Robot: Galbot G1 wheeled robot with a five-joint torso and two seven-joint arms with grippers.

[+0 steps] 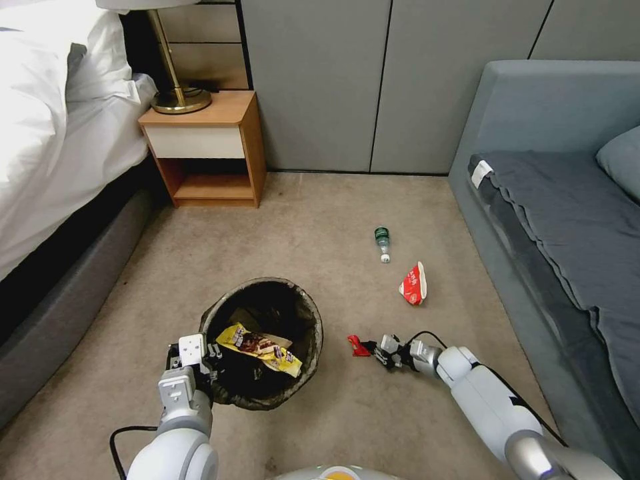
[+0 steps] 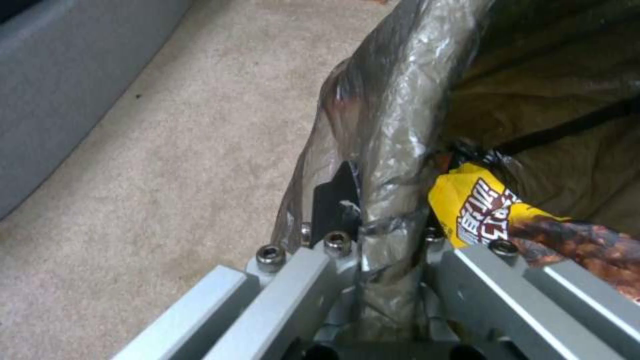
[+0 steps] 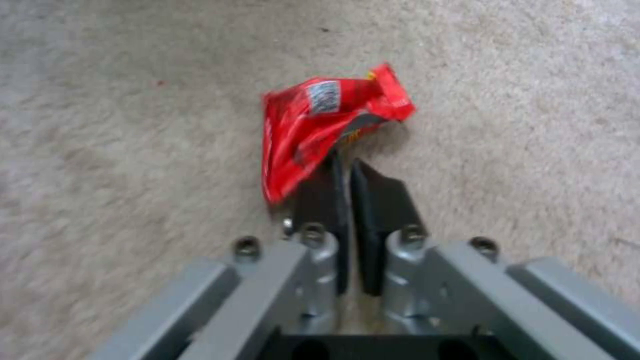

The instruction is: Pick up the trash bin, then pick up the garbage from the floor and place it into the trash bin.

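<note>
The right gripper point(image 1: 369, 347) sits low over the carpet point(image 1: 320, 220), its fingers nearly together beside the red wrapper point(image 3: 313, 125), which projects beyond the fingertips toward the bin point(image 1: 263, 343). The bin lies to the robot's left of this gripper, near but not touching, with a strip of bare carpet between; the transfer therefore appears to call for a lift and a leftward carry over the rim. The left gripper point(image 1: 200, 365) is clamped on the bin's near rim, one finger outside and one inside the dark bag liner point(image 2: 393, 130), so the bin is held on the left side. The wrapper is small, crumpled and glossy, bright red with a white label patch; it is gripped at one edge only and may swing or slip. Inside the bin a yellow wrapper point(image 1: 260, 347) lies across the liner. Farther out on the carpet lie a green-labelled bottle point(image 1: 383, 243), long axis pointing roughly away from the robot, and a red-and-white wrapper point(image 1: 414, 285) just beside it toward the sofa point(image 1: 533, 100); the right arm is the nearer to both
</note>
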